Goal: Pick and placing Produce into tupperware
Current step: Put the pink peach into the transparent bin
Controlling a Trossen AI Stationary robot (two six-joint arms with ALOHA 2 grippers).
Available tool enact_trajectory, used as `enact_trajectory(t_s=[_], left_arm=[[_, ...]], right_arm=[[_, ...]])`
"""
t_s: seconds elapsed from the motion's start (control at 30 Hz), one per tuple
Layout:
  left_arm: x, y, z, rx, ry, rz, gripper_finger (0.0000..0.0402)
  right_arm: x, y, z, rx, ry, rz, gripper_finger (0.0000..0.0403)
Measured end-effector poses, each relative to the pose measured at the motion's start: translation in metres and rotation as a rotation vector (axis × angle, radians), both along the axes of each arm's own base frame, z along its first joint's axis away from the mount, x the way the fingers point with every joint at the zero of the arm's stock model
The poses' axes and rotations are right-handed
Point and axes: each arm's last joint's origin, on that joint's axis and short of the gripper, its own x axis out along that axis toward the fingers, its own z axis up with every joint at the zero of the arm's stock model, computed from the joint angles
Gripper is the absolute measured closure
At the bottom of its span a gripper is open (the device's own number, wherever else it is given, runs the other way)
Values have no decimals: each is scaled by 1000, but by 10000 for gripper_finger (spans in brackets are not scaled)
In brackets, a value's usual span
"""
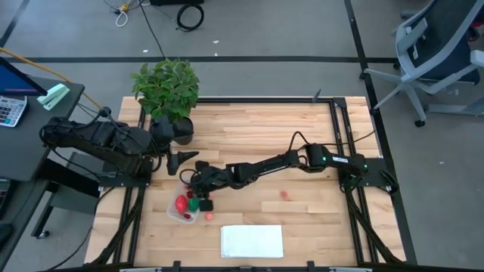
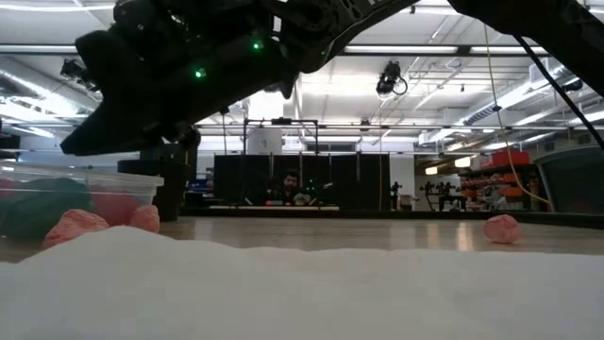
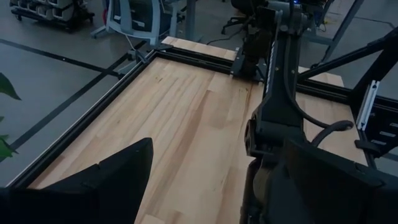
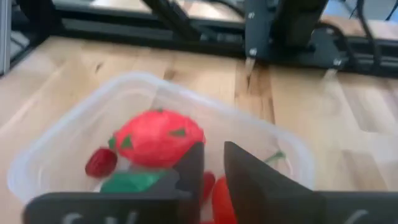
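Bench (image 1: pixel 302 227), pale wood, carries all; potted plant (image 1: pixel 168 87) at its far left corner, white sheet (image 1: pixel 252 241) at near edge

R arm reaches across bench; right claw (image 4: pixel 212 163) over the tupperware (image 1: pixel 186 208), fingers a narrow gap apart, nothing seen between them, so prob released or nearly closed empty; L arm parked by the plant, left claw (image 1: pixel 184 160) spread open, waiting

Tupperware: clear tub w/ rounded corners, thin walls, prob light and apt to slide if nudged; holds a big red tomato-like piece (image 4: pixel 158 138), a green piece (image 4: pixel 132 182), small dark-red one (image 4: pixel 101 162), more red partly hidden behind fingers

Produce still out: one pink piece (image 1: pixel 284 195) alone mid-bench, well apart from tub; two pink pieces (image 2: pixel 77 227) just beside tub; all tiny, look light, rounded, likely to roll or squirt out; pinch across the widest part, centred
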Motion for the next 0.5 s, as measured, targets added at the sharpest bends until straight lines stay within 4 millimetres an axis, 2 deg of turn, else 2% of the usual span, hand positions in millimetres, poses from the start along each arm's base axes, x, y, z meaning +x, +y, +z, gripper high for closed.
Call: enact_trajectory(t_s=[0.2, 0.5], left_arm=[[0, 0, 0, 1, 1, 0, 37], [0, 0, 0, 1, 1, 0, 37]], right_arm=[[-1, 1, -1, -43, 14, 34, 394], [0, -16, -2, -26, 39, -70, 398]])
